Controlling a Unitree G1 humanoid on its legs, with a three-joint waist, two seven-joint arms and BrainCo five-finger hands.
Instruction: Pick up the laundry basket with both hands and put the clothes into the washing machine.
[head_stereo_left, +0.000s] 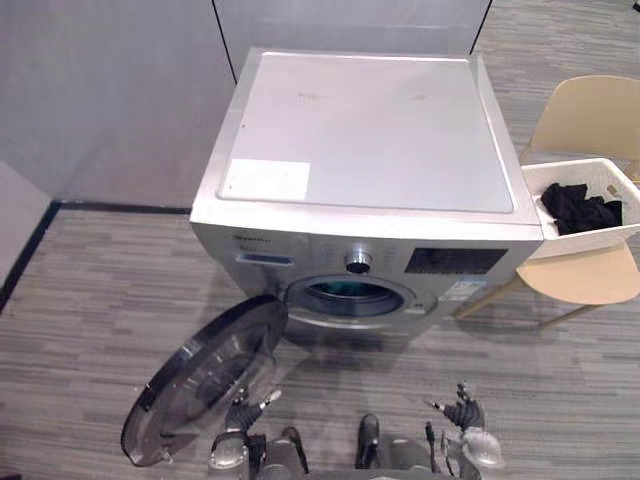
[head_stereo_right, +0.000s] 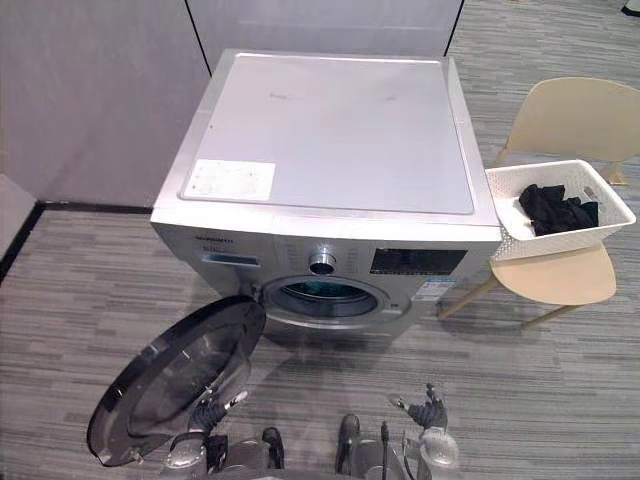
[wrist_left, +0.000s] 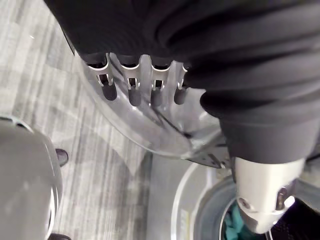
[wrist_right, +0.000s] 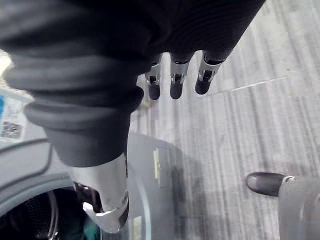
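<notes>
Plainly, nothing was in hand yet. The basket (head_stereo_left: 580, 165) sat on the seat of a chair (head_stereo_left: 590, 115) at the right edge of the frame, just beside the washer (head_stereo_left: 365, 130), with dark clothes (head_stereo_left: 580, 208) heaped inside. That raised perch likely let both hands reach its sides without stooping. The washer filled the centre, its door (head_stereo_left: 205, 380) swung wide toward the lower left, which left the drum mouth (head_stereo_left: 350, 297) clear for loading; something teal showed inside. The left hand (head_stereo_left: 245, 410) hung at the bottom near the door and the right hand (head_stereo_left: 465, 412) at the bottom right of centre, both well apart from the basket. In the wrist views the left fingers (wrist_left: 135, 92) and the right fingers (wrist_right: 175, 85) were loosely straight, thumbs apart, holding nothing.
</notes>
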